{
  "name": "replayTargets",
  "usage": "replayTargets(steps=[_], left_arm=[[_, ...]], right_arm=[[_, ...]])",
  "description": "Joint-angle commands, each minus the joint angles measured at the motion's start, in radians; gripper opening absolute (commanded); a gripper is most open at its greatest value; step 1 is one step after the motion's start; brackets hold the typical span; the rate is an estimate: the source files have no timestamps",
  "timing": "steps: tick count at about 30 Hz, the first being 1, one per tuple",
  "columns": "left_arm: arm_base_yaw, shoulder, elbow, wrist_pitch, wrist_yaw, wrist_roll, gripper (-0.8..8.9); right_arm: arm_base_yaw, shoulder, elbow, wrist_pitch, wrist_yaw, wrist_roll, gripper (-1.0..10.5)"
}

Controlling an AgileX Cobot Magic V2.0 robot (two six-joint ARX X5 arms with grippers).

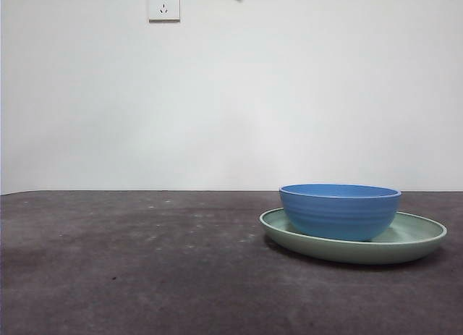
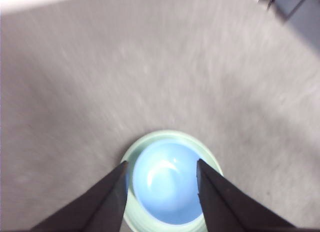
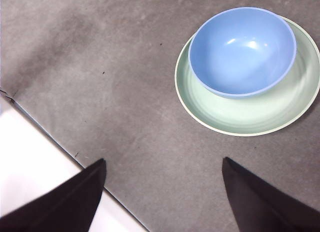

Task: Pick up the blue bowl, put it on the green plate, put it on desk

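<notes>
Resting on mottled desk (image 1: 130,277) – blue bowl (image 1: 340,210) in green plate (image 1: 419,237); both grippers spread.

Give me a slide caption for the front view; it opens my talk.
Blue bowl sits upright on the green plate on the desk, no gripper touching it.
</notes>
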Motion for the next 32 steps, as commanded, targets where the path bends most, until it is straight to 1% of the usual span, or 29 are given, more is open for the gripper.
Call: replayTargets(steps=[1,3,6,13,15,19,25,27,32], left_arm=[[0.020,-0.043,0.010,-0.047,0.001,0.044,2.23],[0.035,-0.090,-0.026,-0.059,0.001,0.050,2.23],[0.052,-0.189,-0.129,-0.051,0.002,0.068,2.23],[0.064,-0.445,-0.445,0.022,0.006,0.083,2.23],[0.064,-0.506,-0.526,0.033,0.039,0.084,2.22],[0.064,-0.615,-0.691,0.079,0.140,0.087,2.22],[0.063,-0.711,-0.874,0.112,0.247,0.087,2.22],[0.063,-0.721,-0.906,0.113,0.283,0.092,2.22],[0.062,-0.718,-0.923,0.105,0.290,0.092,2.22]], right_arm=[[0.005,0.005,0.021,0.008,0.002,0.006,3.7],[0.005,0.005,0.021,0.008,0.001,0.006,3.7],[0.005,0.005,0.021,0.008,0.002,0.006,3.7],[0.005,0.005,0.021,0.008,0.002,0.007,3.7],[0.005,0.005,0.021,0.008,0.001,0.006,3.7],[0.005,0.005,0.021,0.008,0.001,0.007,3.7],[0.005,0.005,0.021,0.008,0.001,0.007,3.7],[0.005,0.005,0.021,0.008,0.001,0.007,3.7],[0.005,0.005,0.021,0.008,0.001,0.007,3.7]])
